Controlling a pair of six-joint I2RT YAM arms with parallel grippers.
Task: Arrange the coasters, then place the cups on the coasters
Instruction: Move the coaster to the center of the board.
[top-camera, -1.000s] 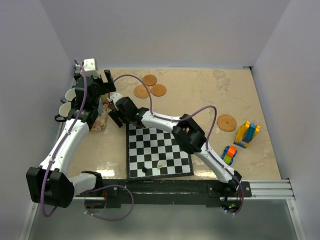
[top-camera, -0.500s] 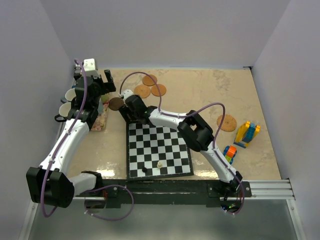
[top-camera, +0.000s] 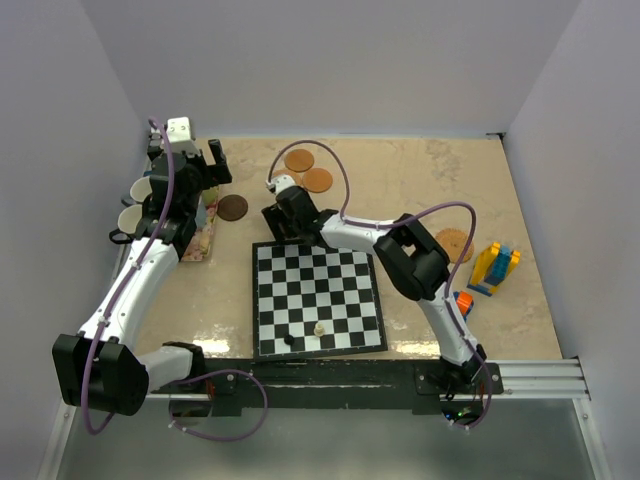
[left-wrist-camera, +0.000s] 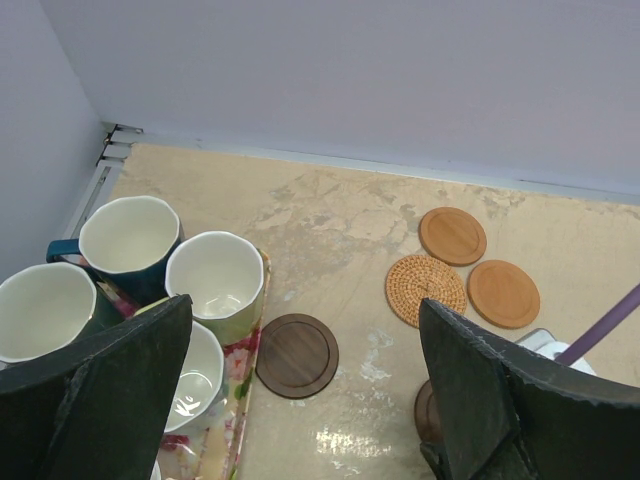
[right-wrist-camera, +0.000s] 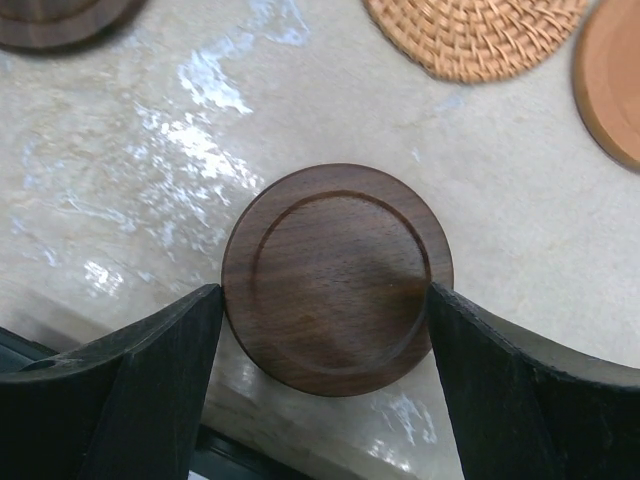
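My right gripper (top-camera: 285, 212) (right-wrist-camera: 325, 295) is closing on a dark brown coaster (right-wrist-camera: 337, 278), one finger on each side of its rim, just beyond the chessboard's far edge. A second dark coaster (top-camera: 233, 207) (left-wrist-camera: 297, 355) lies flat by the floral mat. Two tan coasters (top-camera: 299, 160) (top-camera: 318, 180) and a woven one (left-wrist-camera: 426, 290) lie behind it. Another woven coaster (top-camera: 454, 245) sits at the right, partly behind the arm. Cups (left-wrist-camera: 128, 235) (left-wrist-camera: 215, 275) stand upright on the mat at far left. My left gripper (top-camera: 215, 168) (left-wrist-camera: 305, 310) hovers open above them, holding nothing.
A black-and-white chessboard (top-camera: 315, 300) with two small pieces fills the near middle. The floral mat (left-wrist-camera: 225, 430) lies along the left wall. Coloured toy blocks (top-camera: 494, 268) (top-camera: 458, 310) sit at the right. Walls close in on three sides.
My right gripper has travelled rightward from beside the mat, uncovering a dark coaster that stays by the mat, and its jaws have narrowed slightly. The left arm has not moved.
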